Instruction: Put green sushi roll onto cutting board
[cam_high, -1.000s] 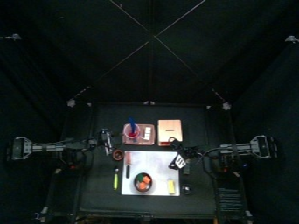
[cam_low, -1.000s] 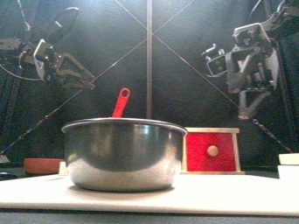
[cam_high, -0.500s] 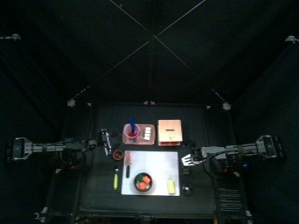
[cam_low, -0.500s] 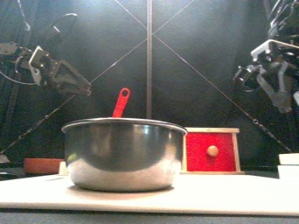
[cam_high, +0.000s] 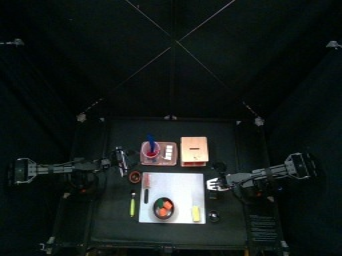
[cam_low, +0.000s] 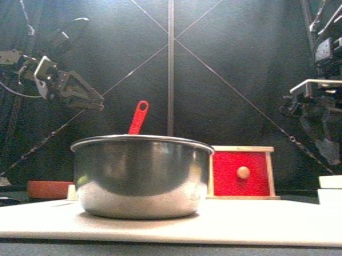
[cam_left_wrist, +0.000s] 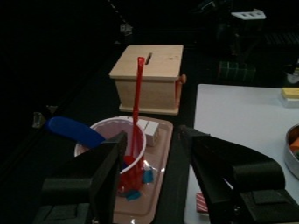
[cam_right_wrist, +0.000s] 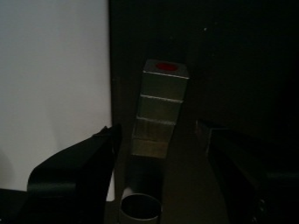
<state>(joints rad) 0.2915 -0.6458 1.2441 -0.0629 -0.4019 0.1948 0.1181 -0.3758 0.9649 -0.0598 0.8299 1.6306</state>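
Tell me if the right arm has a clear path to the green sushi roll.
Probably yes. The right gripper hangs open just above the green sushi roll, which lies beside the cutting board with nothing between the jaws and it.

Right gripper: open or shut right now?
Open. In the right wrist view the right gripper has its jaws spread wide either side of the green sushi roll, gripping nothing.

Dim light fills the curtained pen; in the top view only the white cutting board (cam_high: 175, 198) at the table's six o'clock and the pale wooden box stand out, everything around them near black. At table height a pale haze glows behind the steel pot (cam_low: 142, 176), whose wall carries soft highlights. Both wrist views are dark and grainy, the cutting board a dull grey-white without detail.
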